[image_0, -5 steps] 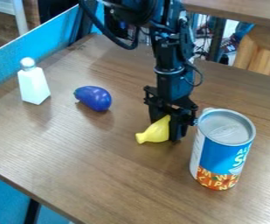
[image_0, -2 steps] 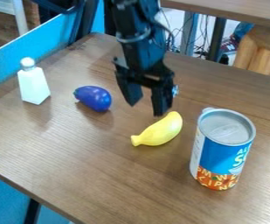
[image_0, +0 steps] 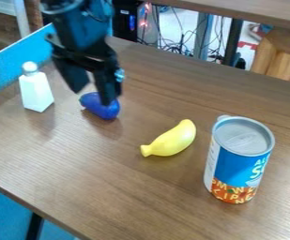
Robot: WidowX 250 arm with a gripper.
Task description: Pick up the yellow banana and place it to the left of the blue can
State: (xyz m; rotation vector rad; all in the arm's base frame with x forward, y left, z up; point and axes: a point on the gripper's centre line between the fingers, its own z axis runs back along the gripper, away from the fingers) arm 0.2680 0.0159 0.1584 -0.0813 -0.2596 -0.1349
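Toy eggplant [image_0: 103,110]: purple; lying on its side on the brown wood-grain surface [image_0: 153,201], toward the rear-left edge, between the white bottle and the toy banana, apart from both. Partly hidden by the end effector [image_0: 94,97].

End effector: black; pointing down from the upper left, directly at the eggplant in the view. Set wide, with a clear gap between the two fingers; holding nothing. Nearest to the eggplant; contact with it impossible to tell from this angle.

Container 1, white bottle [image_0: 36,92]: upright near the rear-left edge of the surface, left of the eggplant. Four-sided, tapering upward to a narrow neck; closed with a rounded white top. Contents hidden by opaque walls.

Container 2, food can [image_0: 237,164]: upright on the right-hand part of the surface, well apart from the end effector. Sealed at the top with a silver-grey metal end; wrapped in a blue label with an orange lower band and a white side section. Contents hidden.

Toy banana [image_0: 171,139]: yellow; lying on the surface between eggplant and can, touching neither. Narrow end directed toward the front-left edge.

Blue panel [image_0: 9,68]: standing along the rear-left edge of the surface.
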